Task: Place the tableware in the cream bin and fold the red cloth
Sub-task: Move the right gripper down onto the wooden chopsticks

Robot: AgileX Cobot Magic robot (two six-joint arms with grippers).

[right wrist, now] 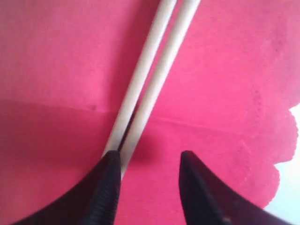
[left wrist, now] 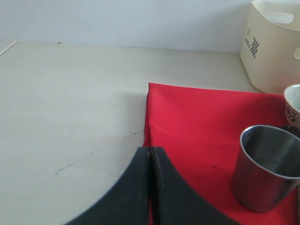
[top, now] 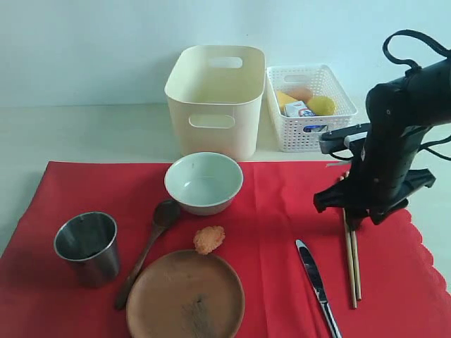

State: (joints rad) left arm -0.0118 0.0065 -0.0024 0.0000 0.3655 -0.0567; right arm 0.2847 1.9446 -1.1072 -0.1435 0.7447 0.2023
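The red cloth point(top: 275, 211) lies flat across the table. On it are a pale bowl point(top: 204, 182), a steel cup point(top: 88, 246), a dark wooden spoon point(top: 148, 250), a brown plate point(top: 185, 296), a knife point(top: 317, 285) and a pair of chopsticks point(top: 352, 260). The cream bin point(top: 211, 98) stands behind the bowl. My right gripper point(right wrist: 149, 159) is open, low over the chopsticks point(right wrist: 150, 70), one finger covering part of them. My left gripper point(left wrist: 150, 149) is shut and empty well above the table, short of the cup point(left wrist: 267, 168); the exterior view does not show it.
A white lattice basket point(top: 310, 130) holding food items and a small carton stands right of the cream bin. A small brown piece of food point(top: 209, 239) lies between bowl and plate. The cloth's scalloped edge point(right wrist: 281, 140) is close to my right gripper.
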